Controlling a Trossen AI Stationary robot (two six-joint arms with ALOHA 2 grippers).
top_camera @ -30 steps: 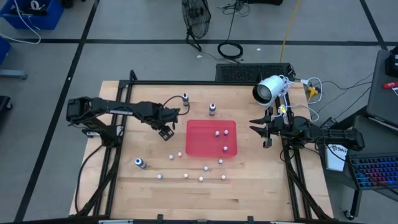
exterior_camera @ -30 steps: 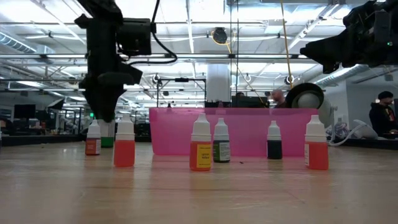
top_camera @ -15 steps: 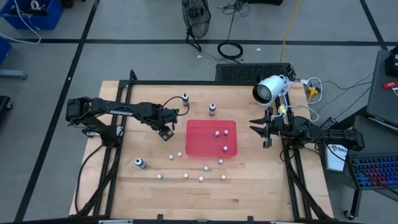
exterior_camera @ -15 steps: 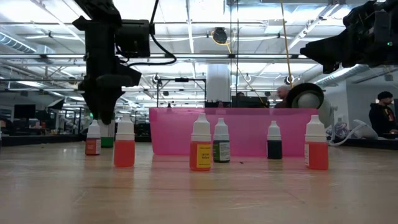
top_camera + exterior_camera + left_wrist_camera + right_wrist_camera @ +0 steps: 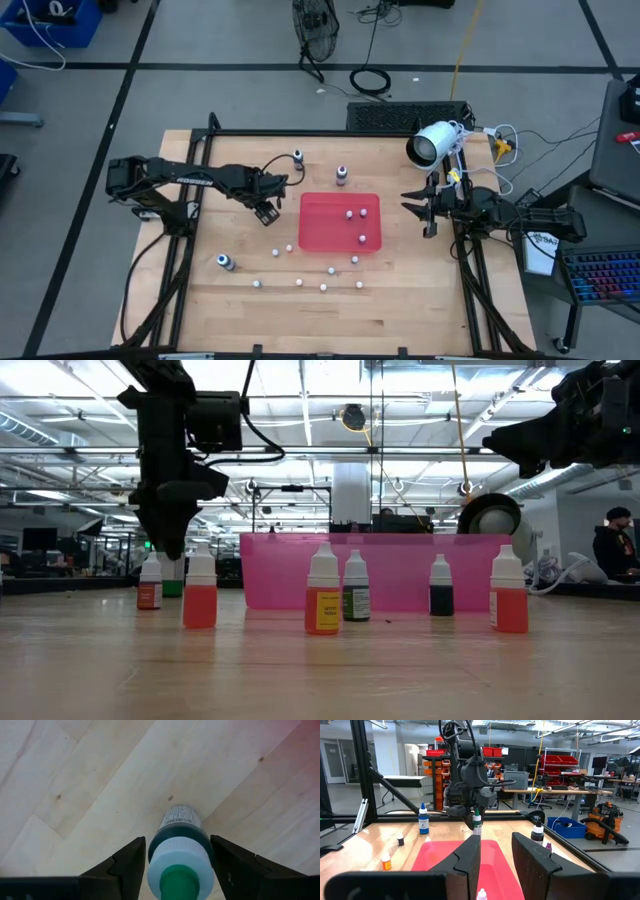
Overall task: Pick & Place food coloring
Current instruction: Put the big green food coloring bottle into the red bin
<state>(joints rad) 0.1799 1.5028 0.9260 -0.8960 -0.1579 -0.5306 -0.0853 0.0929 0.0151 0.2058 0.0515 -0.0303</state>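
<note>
Entry: left gripper [image 5: 267, 211]. We are placing it at 9 o'clock of the red tray [image 5: 340, 236], just beside the tray's edge, over the wooden table [image 5: 200, 310]. In the left wrist view we are seeing its two dark fingers [image 5: 129, 865] closing in flush against both sides of the green bottle [image 5: 180, 827]. The grasp is on that bottle, at its shoulder below the white collar.

Entry: green bottle. It is standing upright on the bare wood outside the tray, at the tray's 9 o'clock. In the low view we are seeing its base on the table, directly under the gripper.

Entry: right gripper [image 5: 424, 211]. It is hanging at 3 o'clock of the tray, apart from it. Its fingers are standing apart with nothing between them, so we are recording it as released and empty.

Entry: tray contents. We are counting three capped bottles [image 5: 361, 239] inside, all in the half toward 3 o'clock.

Entry: loose bottles [image 5: 323, 287]. A scattered group is standing at 6 o'clock of the tray, one more [image 5: 224, 262] at 8 o'clock, and two larger ones [image 5: 341, 175] at 11 to 12 o'clock
</note>
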